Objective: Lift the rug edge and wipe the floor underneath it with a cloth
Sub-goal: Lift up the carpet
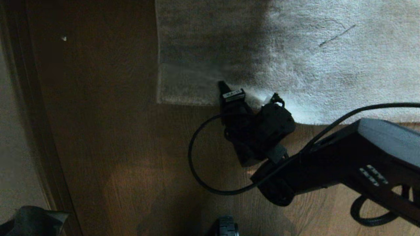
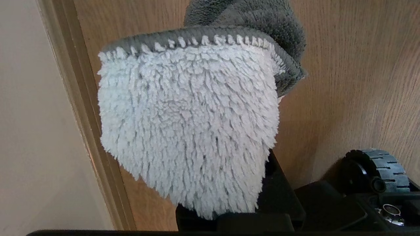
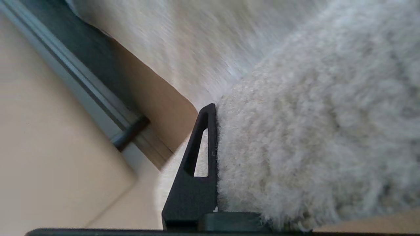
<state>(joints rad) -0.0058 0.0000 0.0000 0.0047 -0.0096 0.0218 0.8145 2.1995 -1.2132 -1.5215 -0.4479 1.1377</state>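
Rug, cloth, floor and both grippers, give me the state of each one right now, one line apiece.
rug edge: pinched and bunched up at the near border, rest of the rug flat.
right gripper: shut on the rug edge, a little above the floor.
cloth: held, hanging above the floor, not touching it.
left gripper: shut on the cloth, parked off to the side.
floor: bare wood in front of the rug; under the rug hidden.

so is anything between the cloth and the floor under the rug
Yes: the light grey plush rug edge is held a little above the brown wooden floor. The right gripper is shut on it. The left gripper holds the pale fluffy cloth near the wall.
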